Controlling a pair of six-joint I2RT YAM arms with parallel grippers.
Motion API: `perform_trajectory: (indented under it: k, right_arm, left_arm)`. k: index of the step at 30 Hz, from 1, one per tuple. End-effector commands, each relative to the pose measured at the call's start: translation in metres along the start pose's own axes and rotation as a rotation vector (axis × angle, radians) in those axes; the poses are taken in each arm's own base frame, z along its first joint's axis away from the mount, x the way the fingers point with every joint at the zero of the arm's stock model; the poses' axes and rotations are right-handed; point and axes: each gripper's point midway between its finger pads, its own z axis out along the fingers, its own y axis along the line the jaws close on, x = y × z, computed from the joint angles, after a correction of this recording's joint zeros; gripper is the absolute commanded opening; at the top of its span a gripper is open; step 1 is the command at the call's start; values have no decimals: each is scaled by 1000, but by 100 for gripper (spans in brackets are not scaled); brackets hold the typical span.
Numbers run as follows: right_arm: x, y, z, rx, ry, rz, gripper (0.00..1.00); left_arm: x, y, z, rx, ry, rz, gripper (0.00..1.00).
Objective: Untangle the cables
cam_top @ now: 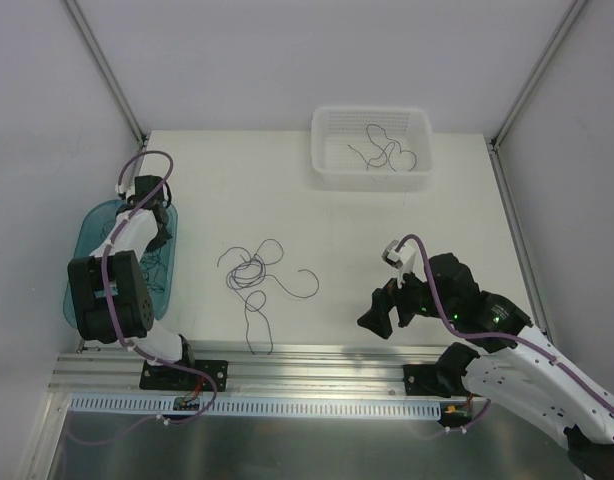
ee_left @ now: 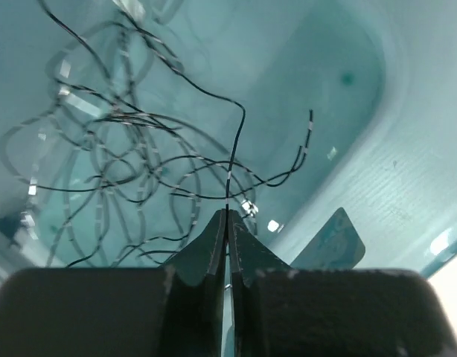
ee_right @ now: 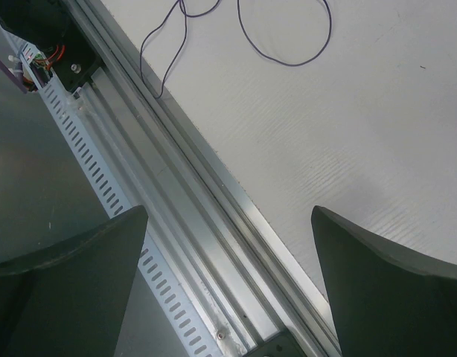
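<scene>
As the left jaws sit pinched tight inside the teal tray (cam_top: 87, 232), a thin black strand (ee_left: 232, 160) is caught between them and runs straight up out of their tips. The rest of the tray's cables (ee_left: 139, 156) sprawl in loops just beyond, across the tray floor, and the tray wall curves in close on the right.

Over to the right jaws: spread wide, nothing between them, hovering above the near edge of the worktop (cam_top: 237, 200), right by the aluminium rail (ee_right: 213, 201). The loose purple clump (cam_top: 252, 272) lies mid-worktop, well apart to their left, with one loop (ee_right: 288, 65) trailing towards the rail. More strands (cam_top: 387, 152) lie in the white basket (cam_top: 332, 125) at the far edge. White worktop shows on every side of the clump.
</scene>
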Motion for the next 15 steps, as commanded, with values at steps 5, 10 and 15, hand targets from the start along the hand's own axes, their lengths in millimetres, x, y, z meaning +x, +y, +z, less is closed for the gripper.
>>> perform_trajectory:
  k: [5, 10, 15]
  right_arm:
    - [-1, -1, 1, 8, -12, -4, 97]
    - [0, -3, 1, 18, -6, -4, 97]
    - [-1, -2, 0, 21, 0, -5, 97]
  left_arm:
    - [22, -36, 21, 179, 132, -45, 4]
    - [4, -31, 5, 190, 67, -87, 28]
    - [-24, -11, -22, 158, -65, -122, 57]
